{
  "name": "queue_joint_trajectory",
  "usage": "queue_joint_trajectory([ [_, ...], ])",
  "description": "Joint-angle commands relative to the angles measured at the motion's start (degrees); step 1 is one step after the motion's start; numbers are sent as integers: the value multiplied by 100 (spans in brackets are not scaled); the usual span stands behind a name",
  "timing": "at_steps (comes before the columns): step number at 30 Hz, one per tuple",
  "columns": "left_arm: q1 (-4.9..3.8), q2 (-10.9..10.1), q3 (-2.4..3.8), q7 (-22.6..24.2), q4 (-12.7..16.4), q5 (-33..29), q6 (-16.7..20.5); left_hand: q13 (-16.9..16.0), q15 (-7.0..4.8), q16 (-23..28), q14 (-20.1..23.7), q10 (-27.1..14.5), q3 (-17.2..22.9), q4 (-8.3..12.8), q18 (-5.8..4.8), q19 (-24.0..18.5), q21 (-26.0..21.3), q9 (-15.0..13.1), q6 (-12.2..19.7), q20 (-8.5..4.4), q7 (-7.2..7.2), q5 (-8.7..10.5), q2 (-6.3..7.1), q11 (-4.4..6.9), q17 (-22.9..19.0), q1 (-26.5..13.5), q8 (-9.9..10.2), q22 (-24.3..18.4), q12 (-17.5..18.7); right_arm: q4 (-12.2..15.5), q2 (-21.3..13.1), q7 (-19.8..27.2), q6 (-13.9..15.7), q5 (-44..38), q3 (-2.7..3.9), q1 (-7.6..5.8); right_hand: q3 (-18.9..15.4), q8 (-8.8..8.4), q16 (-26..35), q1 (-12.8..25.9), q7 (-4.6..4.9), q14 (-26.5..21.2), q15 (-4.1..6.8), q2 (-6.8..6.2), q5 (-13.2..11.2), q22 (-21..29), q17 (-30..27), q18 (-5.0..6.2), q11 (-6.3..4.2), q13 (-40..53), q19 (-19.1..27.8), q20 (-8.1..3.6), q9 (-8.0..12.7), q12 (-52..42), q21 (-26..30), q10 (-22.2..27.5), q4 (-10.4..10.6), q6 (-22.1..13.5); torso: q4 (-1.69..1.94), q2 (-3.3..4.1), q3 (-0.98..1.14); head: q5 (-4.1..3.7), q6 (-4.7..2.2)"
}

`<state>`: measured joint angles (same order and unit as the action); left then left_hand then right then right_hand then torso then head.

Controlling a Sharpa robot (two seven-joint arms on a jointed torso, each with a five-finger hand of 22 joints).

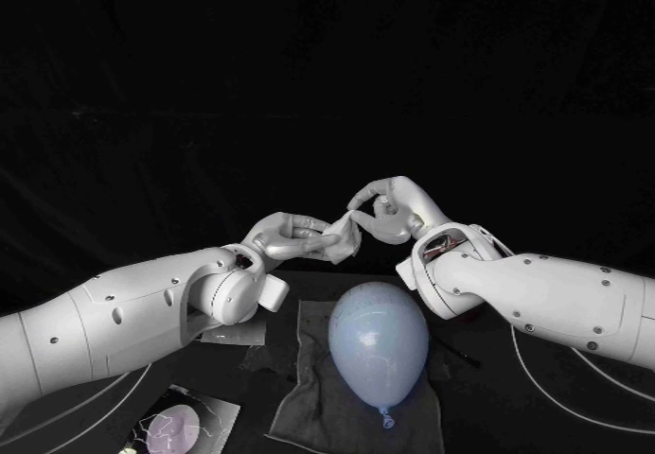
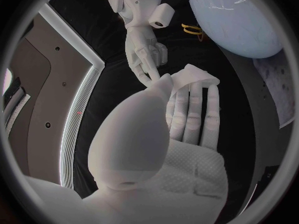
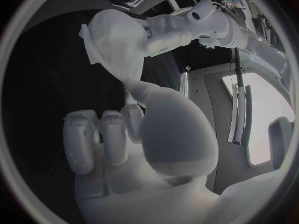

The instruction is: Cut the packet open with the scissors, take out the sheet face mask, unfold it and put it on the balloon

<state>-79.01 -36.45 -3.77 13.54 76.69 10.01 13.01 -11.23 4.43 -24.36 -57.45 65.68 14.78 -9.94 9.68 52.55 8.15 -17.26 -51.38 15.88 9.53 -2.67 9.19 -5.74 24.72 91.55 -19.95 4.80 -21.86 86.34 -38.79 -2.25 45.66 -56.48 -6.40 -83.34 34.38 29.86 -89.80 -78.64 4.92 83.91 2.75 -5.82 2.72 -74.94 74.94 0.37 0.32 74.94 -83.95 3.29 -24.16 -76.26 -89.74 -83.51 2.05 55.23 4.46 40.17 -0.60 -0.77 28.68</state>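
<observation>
The white sheet face mask [image 1: 342,233] hangs folded in the air between my two hands, above the table's far side. My left hand [image 1: 287,236] grips its lower part, and in the right wrist view the mask [image 3: 102,42] is bunched in that hand [image 3: 134,32]. My right hand [image 1: 389,210] pinches the mask's upper edge. The pale blue balloon [image 1: 379,345] lies on a grey cloth [image 1: 293,407] below the hands, knot toward me. The printed packet [image 1: 185,421] lies flat at the front left. Yellow scissors handles [image 2: 192,30] show beside the balloon [image 2: 233,20].
A silvery strip [image 1: 235,333] lies on the table under my left forearm, left of the cloth. A cable [image 1: 553,364] curves across the table below my right arm.
</observation>
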Motion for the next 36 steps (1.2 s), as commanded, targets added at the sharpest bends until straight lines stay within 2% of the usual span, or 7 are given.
queue_joint_trajectory([
  [1,-3,0,6,123,14,-216,-68,-198,-10,-150,73,-120,49,-50,81,55,52,-42,-74,-7,-33,-16,68,19,81,-42,-97,12,-305,-13,4,-49,-85,-139,5,-2,-2,19,-20,28,-10,609,47,48,7,-1506,1506,-37,3,737,-605,-27,-6,-1,-26,-43,-46,46,0,1,-2,-2,1],
  [6,-2,5,6,135,12,-237,-58,-503,-82,-408,86,-258,171,-86,85,165,158,-168,-381,-64,-162,-8,-14,120,209,-46,-348,47,-771,-34,19,-73,-112,-162,5,2,-2,19,-20,28,-10,609,47,48,7,-1506,1506,-37,3,737,-605,-27,-6,-1,-26,-43,-46,46,-1,-1,-2,2,1],
  [10,-2,10,6,137,5,-243,-47,-694,-123,-583,124,-395,334,-155,83,230,238,-238,-623,-118,-260,-17,-183,185,295,-68,-500,77,-1050,-43,27,-86,-127,-173,4,4,2,22,-20,31,-9,609,46,48,7,-1506,1506,-37,4,739,-605,-28,-8,-4,-26,-44,-54,42,1,0,1,1,3],
  [15,-2,18,6,151,-1,-306,-19,-767,-112,-634,218,-532,420,-192,72,192,246,-253,-667,-116,-279,-21,-222,179,320,-100,-527,76,-1142,-58,32,-118,-177,-190,3,6,2,22,-20,31,-9,609,46,48,7,-1506,1506,-37,4,739,-605,-28,-8,-4,-26,-44,-54,42,-7,0,1,-1,-1],
  [19,-2,34,6,188,-14,-414,72,-806,-122,-680,258,-583,564,-190,75,157,254,-288,-680,-109,-286,-21,-333,197,329,-63,-572,77,-1207,-60,29,-157,-252,-215,2,12,2,22,-20,31,-9,609,46,48,7,-1506,1506,-37,4,739,-605,-28,-8,-4,-26,-44,-54,42,-3,0,2,4,-1],
  [27,-2,5,8,239,-15,-450,235,-785,-45,-675,511,-737,805,-154,38,-13,229,-396,-598,-52,-245,-20,-316,138,300,-96,-680,68,-1178,-84,1,-211,-346,-280,-2,24,6,25,-20,35,-8,609,46,46,7,-1506,1506,-37,4,738,-605,-28,-10,-1,-26,-42,-62,39,-6,-2,2,-6,2],
  [36,-33,-117,19,167,21,396,172,-766,14,-868,811,-861,1059,-12,48,-140,260,-495,-535,-7,-194,-21,-234,89,364,-189,-785,91,-1180,-153,-60,-317,-557,-338,-17,46,8,27,-20,39,-5,609,45,40,8,-1506,1506,-37,6,712,-605,-28,-11,48,-26,-19,-69,33,-2,-3,-1,-49,4],
])
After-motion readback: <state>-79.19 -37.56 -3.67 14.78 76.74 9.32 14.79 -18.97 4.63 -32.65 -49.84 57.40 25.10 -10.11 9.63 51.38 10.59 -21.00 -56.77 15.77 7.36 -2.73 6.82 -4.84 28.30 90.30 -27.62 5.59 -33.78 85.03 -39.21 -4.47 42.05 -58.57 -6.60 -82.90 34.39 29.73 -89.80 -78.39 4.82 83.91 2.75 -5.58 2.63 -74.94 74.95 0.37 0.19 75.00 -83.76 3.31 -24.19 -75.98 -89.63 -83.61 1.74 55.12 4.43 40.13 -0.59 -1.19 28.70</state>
